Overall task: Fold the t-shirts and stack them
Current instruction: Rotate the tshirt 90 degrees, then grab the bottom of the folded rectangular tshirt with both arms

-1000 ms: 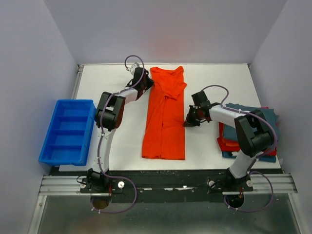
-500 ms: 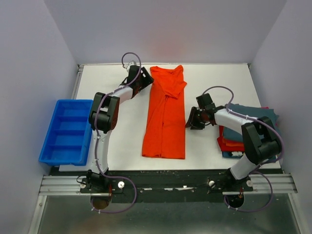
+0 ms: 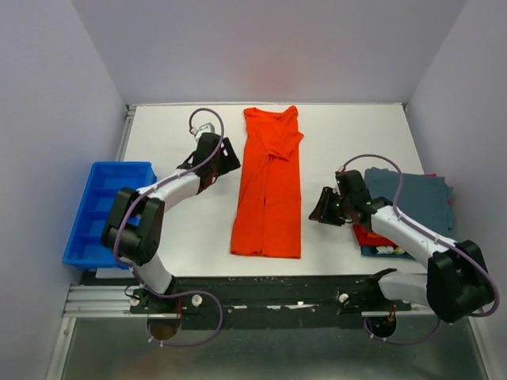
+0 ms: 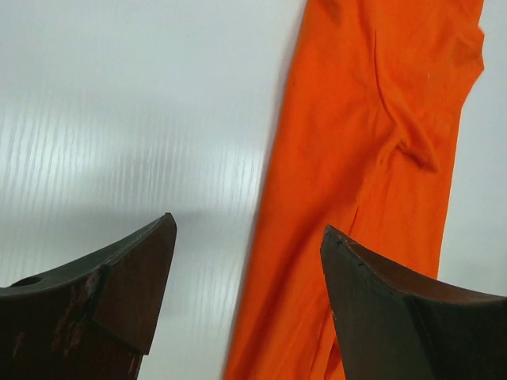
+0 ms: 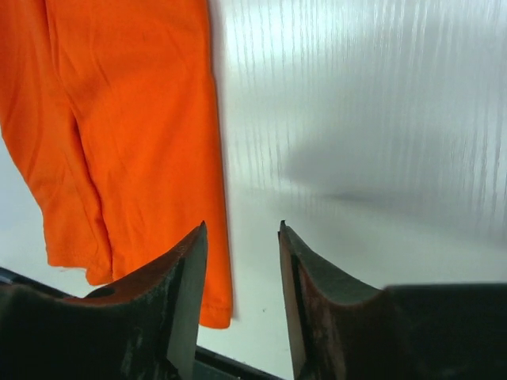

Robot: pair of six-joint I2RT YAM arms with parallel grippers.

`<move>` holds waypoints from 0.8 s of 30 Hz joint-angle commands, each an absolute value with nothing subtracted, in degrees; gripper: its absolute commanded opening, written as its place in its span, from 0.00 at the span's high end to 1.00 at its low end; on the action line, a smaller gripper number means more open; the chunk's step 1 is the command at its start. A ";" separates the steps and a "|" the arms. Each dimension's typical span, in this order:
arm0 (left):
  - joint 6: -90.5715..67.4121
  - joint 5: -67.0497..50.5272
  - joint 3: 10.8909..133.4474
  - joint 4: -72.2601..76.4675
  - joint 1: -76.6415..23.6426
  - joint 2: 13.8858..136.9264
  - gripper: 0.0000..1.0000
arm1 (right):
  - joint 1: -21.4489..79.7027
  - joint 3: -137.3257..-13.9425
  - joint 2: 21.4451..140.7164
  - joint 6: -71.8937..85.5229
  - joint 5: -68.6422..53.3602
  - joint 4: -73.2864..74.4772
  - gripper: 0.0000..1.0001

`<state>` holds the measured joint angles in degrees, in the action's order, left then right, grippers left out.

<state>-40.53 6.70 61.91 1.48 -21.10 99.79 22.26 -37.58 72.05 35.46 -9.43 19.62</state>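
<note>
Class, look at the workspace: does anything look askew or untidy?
Yes: at far right, the dark teal shirt sits skewed on its pile, the red shirt and blue shirt poking out beneath. The orange shirt isn't quite neat either.

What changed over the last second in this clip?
Both arms pulled back from the orange t-shirt. The left gripper left the shirt's upper left edge and came toward the near side. The right gripper moved right and nearer its base. Both are open and hold nothing. The orange t-shirt, the stack of folded t-shirts and the blue bin did not move.
</note>
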 commanded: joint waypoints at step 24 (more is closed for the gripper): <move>-50.45 1.15 32.35 -19.41 -34.80 63.64 0.29 | 35.58 -29.36 71.19 45.69 -15.12 18.11 0.54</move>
